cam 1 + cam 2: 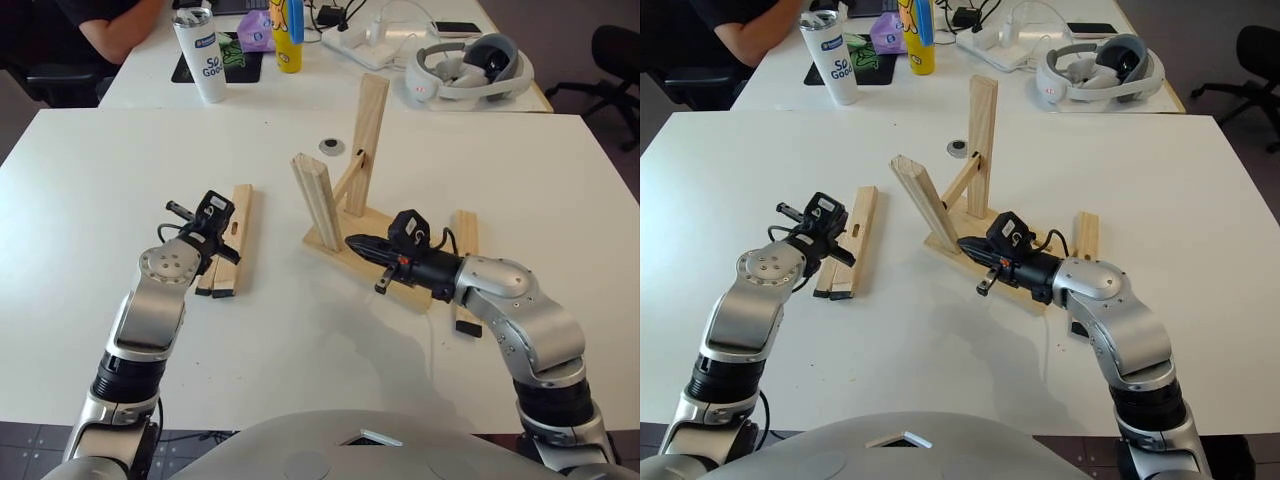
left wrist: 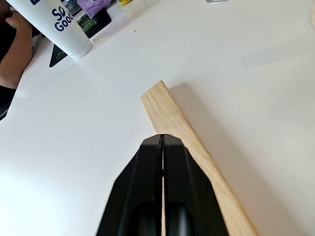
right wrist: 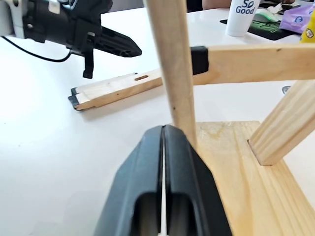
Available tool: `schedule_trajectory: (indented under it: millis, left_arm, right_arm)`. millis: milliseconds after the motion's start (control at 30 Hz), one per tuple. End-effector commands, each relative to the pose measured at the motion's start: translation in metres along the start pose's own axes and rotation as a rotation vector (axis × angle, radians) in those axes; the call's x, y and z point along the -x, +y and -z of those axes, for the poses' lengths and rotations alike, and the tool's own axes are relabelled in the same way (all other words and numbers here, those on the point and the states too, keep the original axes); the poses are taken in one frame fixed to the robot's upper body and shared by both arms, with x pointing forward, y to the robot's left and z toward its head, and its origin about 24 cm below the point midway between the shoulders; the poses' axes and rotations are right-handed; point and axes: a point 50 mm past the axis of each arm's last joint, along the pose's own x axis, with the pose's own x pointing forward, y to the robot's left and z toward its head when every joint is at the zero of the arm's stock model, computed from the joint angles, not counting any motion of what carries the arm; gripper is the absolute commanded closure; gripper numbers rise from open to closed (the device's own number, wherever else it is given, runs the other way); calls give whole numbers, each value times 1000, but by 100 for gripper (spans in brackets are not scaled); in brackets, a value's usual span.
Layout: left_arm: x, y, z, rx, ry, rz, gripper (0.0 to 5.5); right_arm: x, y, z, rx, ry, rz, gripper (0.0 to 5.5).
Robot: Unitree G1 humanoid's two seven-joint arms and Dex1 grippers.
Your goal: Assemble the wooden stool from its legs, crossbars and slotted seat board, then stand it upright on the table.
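The slotted seat board (image 1: 345,245) lies flat at mid table. Two legs stand in it: a tilted one (image 1: 318,205) and a taller upright one (image 1: 366,140), with a crossbar (image 3: 256,61) between them. My right gripper (image 1: 352,242) is shut and empty, lying low over the board with its tip at the foot of the tilted leg (image 3: 172,64). A loose wooden piece (image 1: 464,238) lies behind that arm. On the left lie loose wooden pieces (image 1: 241,222). My left gripper (image 1: 218,243) is shut and empty right over them, its tip (image 2: 162,137) near one end of a piece (image 2: 182,125).
A round grommet (image 1: 333,147) sits in the white table (image 1: 500,170) behind the legs. A second table beyond holds a white tumbler (image 1: 200,55), a yellow bottle (image 1: 288,35) and a headset (image 1: 470,68).
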Motion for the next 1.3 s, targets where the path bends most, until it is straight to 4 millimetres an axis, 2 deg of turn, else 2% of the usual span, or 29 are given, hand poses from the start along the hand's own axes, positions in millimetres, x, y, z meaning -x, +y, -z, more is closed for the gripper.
schedule_trajectory:
  millis: [33,100,200,367,433,600,767,1000,1200,1300]
  left_arm:
    - [6,-28,-10,14,-37,242,548]
    - [6,-37,-13,19,-52,316,548]
    - [2,-49,-17,0,-65,400,548]
    - [-13,-77,-26,-120,-56,523,548]
    - [-18,-89,-35,-182,-76,561,548]
    - [-26,-116,-46,-265,-80,617,548]
    - [-37,-131,-39,-346,-27,607,548]
    - [-46,-126,-28,-372,23,523,548]
    - [-46,-93,-28,-335,44,426,548]
    - [-43,-66,-27,-345,63,359,548]
  right_arm:
    - [15,-45,-7,133,85,219,550]
    - [18,-74,-3,228,152,364,550]
    - [16,-94,7,272,198,417,550]
    - [7,-112,29,347,353,323,550]
    - [9,-121,36,350,435,320,550]
    - [9,-135,37,377,531,308,550]
    - [6,-132,34,341,585,155,550]
    - [2,-119,25,204,540,-2,550]
    - [4,-110,31,122,515,-18,550]
    - [5,-103,34,82,499,-34,550]
